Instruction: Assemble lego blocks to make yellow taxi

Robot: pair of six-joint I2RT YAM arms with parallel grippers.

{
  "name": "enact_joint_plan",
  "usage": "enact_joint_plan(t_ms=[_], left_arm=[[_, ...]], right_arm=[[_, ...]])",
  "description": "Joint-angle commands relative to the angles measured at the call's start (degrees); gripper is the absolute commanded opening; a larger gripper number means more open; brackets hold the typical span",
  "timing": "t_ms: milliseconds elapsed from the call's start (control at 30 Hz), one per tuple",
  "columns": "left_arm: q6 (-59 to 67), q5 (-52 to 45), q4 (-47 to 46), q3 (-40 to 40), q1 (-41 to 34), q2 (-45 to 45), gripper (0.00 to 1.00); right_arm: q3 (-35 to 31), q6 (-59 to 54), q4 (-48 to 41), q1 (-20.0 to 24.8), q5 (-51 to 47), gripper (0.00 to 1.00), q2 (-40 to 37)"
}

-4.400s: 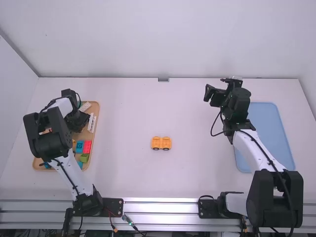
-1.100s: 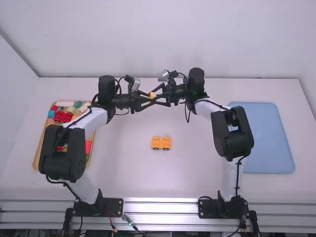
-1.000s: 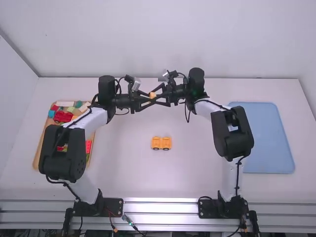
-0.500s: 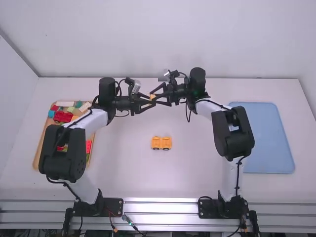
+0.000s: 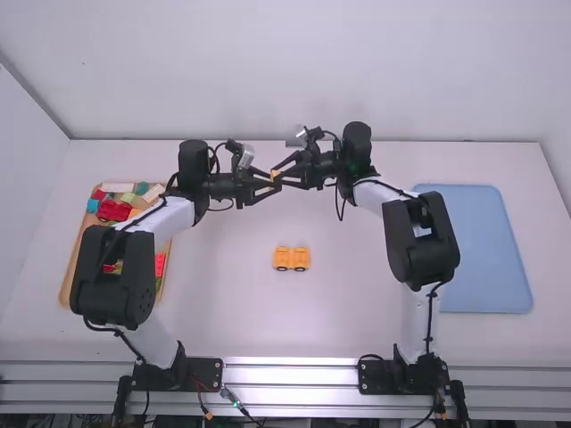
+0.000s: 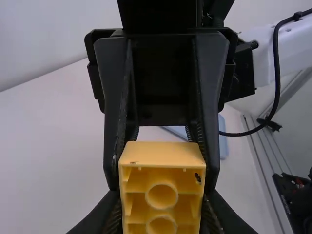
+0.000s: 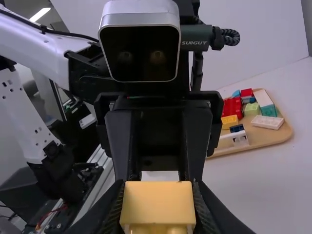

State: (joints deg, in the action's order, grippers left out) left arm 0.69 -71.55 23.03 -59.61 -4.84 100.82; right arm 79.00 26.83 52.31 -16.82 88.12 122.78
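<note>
- Yellow block (image 6: 163,155): held above the table's (image 5: 223,312) far middle, clasped by left gripper (image 6: 162,209) and right gripper (image 7: 158,209) alike.
- Step, as judged: handover.
- Next: one grip to be released, then block seated on nearer wheeled base (image 5: 282,258).

A flat white table (image 5: 357,330) extends in front of me. A smooth white rear wall (image 5: 285,71) stands at its far edge; a plain white side wall (image 5: 22,178), at my left. My right wrist view includes a lit, elongated white lamp (image 7: 40,14).

White table (image 5: 232,312), wooden tray (image 5: 68,291), yellow blocks (image 5: 282,259), blue mat (image 5: 489,254)
</note>
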Motion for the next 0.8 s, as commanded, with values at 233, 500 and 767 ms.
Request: enact_joint_plan(t_ms=[233,500,767], left_arm=[[0.04,1.09,0.2,0.44,-0.37,0.11,0.91],[-12.37,17.29,-1.03,0.44,0.37,0.11,0.99],[-27.67,29.11,-9.27,0.44,4.66,0.11,0.99]], right_arm=[[1.68,0.33,0.2,-0.11,0.55,0.16,0.44],[1.68,0.28,0.37,0.79,-4.44,0.14,0.44],[1.68,2.25,-0.24,4.22,-11.82,0.11,0.44]])
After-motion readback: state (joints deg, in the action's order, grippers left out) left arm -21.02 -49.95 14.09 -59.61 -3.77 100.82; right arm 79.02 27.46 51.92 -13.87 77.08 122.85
